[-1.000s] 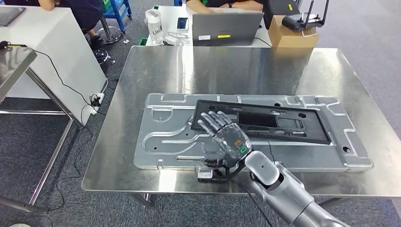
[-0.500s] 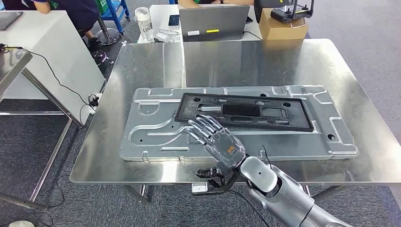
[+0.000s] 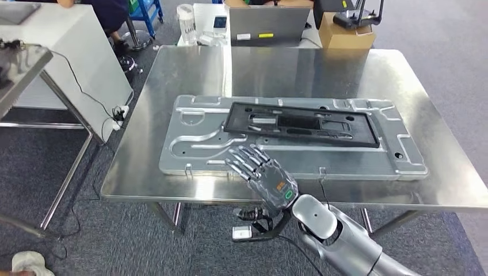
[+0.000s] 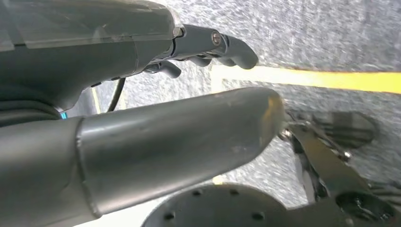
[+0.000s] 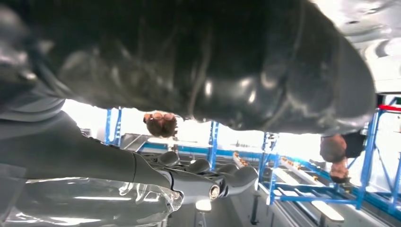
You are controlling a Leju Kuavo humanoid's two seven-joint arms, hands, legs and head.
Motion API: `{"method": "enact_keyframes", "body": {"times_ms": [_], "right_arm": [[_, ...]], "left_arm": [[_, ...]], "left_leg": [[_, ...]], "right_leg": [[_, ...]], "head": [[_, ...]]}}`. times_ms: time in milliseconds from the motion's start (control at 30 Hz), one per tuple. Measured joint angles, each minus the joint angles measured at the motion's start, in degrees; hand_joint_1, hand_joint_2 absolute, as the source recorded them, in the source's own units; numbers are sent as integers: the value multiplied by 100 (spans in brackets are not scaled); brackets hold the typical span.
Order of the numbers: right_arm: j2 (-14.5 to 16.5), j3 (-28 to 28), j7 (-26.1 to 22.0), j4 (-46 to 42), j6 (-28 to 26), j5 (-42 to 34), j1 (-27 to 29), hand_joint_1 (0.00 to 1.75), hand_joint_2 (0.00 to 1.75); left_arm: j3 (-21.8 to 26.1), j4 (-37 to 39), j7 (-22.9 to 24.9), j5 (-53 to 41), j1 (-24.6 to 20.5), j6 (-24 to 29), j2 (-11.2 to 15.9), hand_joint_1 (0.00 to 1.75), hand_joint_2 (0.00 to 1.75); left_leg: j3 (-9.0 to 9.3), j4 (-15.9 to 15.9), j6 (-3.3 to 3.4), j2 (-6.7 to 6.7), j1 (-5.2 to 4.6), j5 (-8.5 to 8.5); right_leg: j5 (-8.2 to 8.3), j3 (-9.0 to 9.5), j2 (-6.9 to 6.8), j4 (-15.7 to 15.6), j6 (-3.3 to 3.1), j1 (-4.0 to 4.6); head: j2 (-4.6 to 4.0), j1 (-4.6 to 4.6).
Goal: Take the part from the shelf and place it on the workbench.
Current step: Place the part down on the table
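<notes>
A long black plastic frame part [image 3: 302, 123] lies flat on an embossed silver metal panel [image 3: 190, 149], which rests on the steel workbench [image 3: 299, 69]. My right hand [image 3: 266, 179] hovers over the bench's front edge, its fingers spread. The fingertips reach the panel's near rim, apart from the black part, and the hand holds nothing. In the right wrist view the same right hand [image 5: 198, 182] shows its fingers stretched out under a dark blurred surface. My left hand [image 4: 156, 109] hangs over grey carpet with its thumb and fingers apart, holding nothing.
Behind the bench stands another table with a laptop [image 3: 270, 23], a cardboard box [image 3: 345, 31] and a bottle [image 3: 185, 20]. A white table [image 3: 63, 52] and a steel stand are on the left, with a cable on the carpet. A yellow floor line [image 4: 307, 78] runs below my left hand.
My right hand has drawn back from the black part's left end to the bench's front edge. The camera has also shifted, so the whole scene sits differently.
</notes>
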Motion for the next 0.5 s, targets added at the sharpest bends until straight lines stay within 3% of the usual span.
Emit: {"method": "enact_keyframes", "body": {"times_ms": [67, 100, 133, 167, 233, 300, 333, 433, 467, 500], "right_arm": [[-16, 1, 1, -1, -7, -3, 19, 0, 0], [-24, 1, 1, -1, -10, -3, 35, 0, 0], [-33, 1, 1, -1, -15, -4, 52, 0, 0], [-42, 1, 5, -2, -28, -14, 73, 0, 0], [-53, -12, 13, -31, -83, -101, 160, 0, 0], [-50, -63, 0, -97, -157, -311, 362, 0, 0], [-44, -100, -26, -126, -188, -462, 506, 0, 0], [56, -247, -189, -113, -271, -1227, 1147, 0, 0], [133, -309, -233, -48, -342, -1524, 1406, 0, 0], [222, -364, -251, 67, -474, -1773, 1654, 0, 0]], "left_arm": [[1, 0, 1, 0, 0, 0, -1, 0, 0], [1, 0, 1, 0, 1, 0, -1, 0, 0], [1, 0, 2, 0, 2, 0, -1, 0, 0], [1, 0, 2, 1, 3, 0, -2, 0, 0], [1, 0, 4, 8, 2, 4, -7, 0, 0], [3, 0, 10, 20, 7, 16, -27, 0, 0], [6, 0, 14, 30, 11, 25, -36, 0, 0], [32, 0, 34, 66, 31, 51, -47, 0, 0], [46, 0, 39, 76, 39, 62, -49, 0, 0], [62, 0, 43, 83, 48, 75, -50, 0, 0]], "left_leg": [[-168, 7, 45, 21, -22, 131], [-264, 24, 46, 23, -34, 188], [-362, 49, 45, 25, -44, 242], [-459, 80, 39, 25, -52, 291], [-634, 165, 17, 23, -60, 370], [-736, 246, -28, 13, -72, 434], [-752, 264, -57, 8, -69, 468], [-777, 259, -168, -25, -45, 515], [-815, 337, -208, -35, -35, 378], [-874, 510, -247, -43, -24, 136]], "right_leg": [[-576, -173, 2, 678, 18, 0], [-720, -218, 2, 994, 28, 2], [-729, -194, 2, 1180, 34, 3], [-623, -79, 1, 1180, 32, 4], [-374, 446, 0, 607, -8, 14], [-406, 981, -7, -158, -75, 48], [-468, 1113, -10, -370, -106, 71], [-375, 1101, -38, -491, -215, 82], [-304, 1050, -56, -513, -266, 67], [-229, 985, -73, -533, -305, 47]], "head": [[0, 0], [0, 0], [0, 0], [0, 0], [0, -1], [0, -2], [0, -2], [0, -1], [0, -2], [0, -3]]}}
